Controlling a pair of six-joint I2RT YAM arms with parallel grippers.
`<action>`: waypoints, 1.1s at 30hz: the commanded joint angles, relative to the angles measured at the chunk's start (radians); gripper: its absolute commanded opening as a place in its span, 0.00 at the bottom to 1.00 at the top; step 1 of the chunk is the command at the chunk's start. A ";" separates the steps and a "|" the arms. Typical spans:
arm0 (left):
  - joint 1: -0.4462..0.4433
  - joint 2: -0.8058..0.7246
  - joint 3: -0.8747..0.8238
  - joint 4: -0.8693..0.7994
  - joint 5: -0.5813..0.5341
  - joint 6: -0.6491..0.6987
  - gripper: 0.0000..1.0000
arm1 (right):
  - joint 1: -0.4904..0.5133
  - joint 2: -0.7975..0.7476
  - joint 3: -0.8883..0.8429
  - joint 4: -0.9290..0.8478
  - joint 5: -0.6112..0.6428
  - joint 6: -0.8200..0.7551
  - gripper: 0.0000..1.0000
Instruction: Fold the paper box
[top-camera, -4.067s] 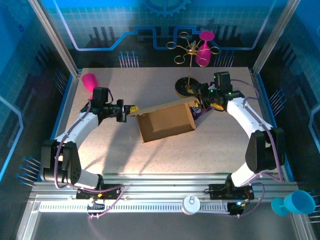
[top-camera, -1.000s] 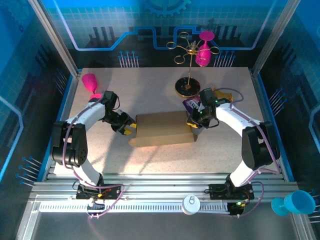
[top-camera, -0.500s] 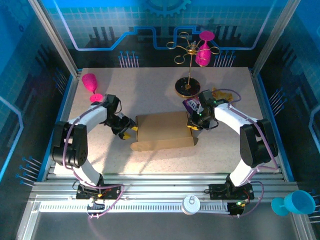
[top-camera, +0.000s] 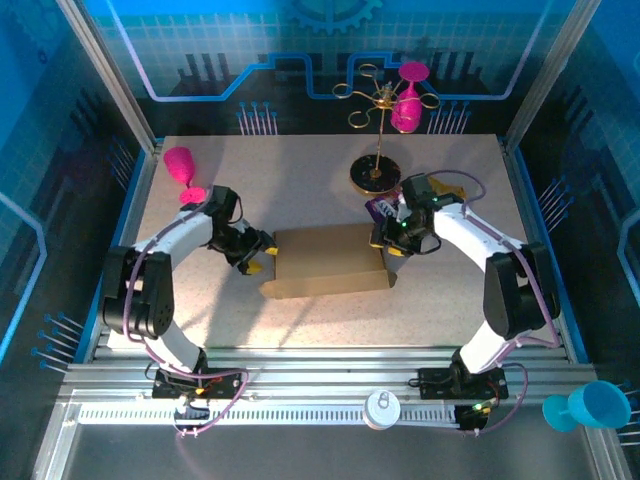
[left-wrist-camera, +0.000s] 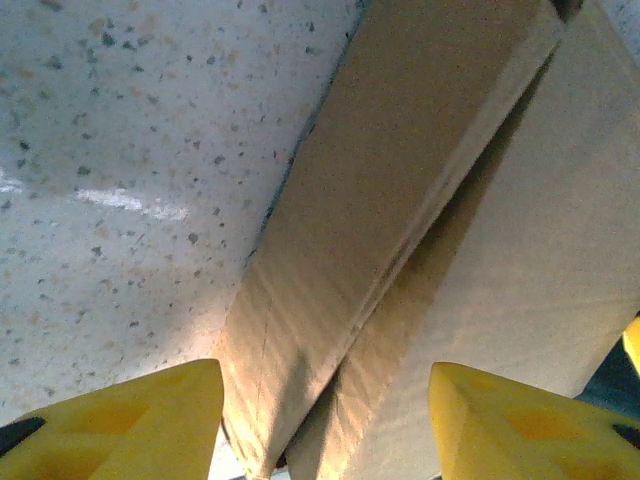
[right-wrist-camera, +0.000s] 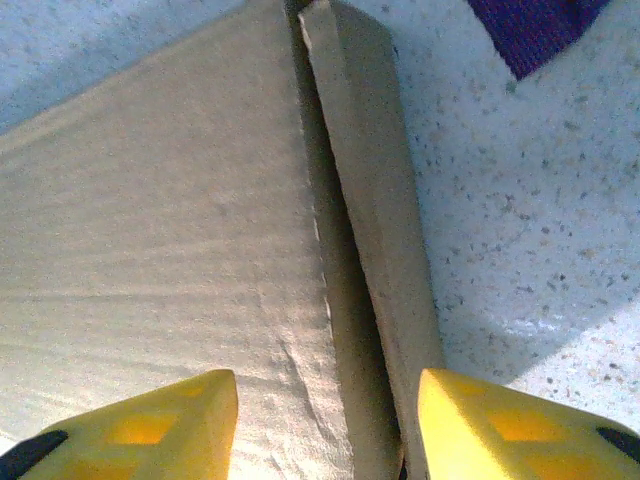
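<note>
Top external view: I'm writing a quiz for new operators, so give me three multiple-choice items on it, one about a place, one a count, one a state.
1. Where is the purple packet?
A. At the box's far right corner
B. On top of the box
C. At the box's near left corner

2. How many pink cups are there?
A. One
B. Two
C. Four

3. How do the left gripper and right gripper stand?
A. Both shut
B. Both open
C. Left open, right shut

Answers:
1 A: it lies just beyond that corner, by the right gripper.
2 B: one stands on the table, and the other hangs on the rack.
3 B: each wrist view shows its yellow fingers well apart.
</note>
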 joint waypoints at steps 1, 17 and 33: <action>-0.013 0.018 0.000 0.069 0.051 0.023 0.57 | -0.040 -0.002 -0.022 0.045 -0.099 -0.050 0.57; -0.030 0.056 -0.081 0.137 0.022 0.059 0.39 | -0.110 0.152 -0.082 0.158 -0.285 -0.173 0.67; 0.081 0.057 -0.209 0.173 0.005 0.156 0.27 | -0.134 0.203 -0.128 0.258 -0.475 -0.242 0.69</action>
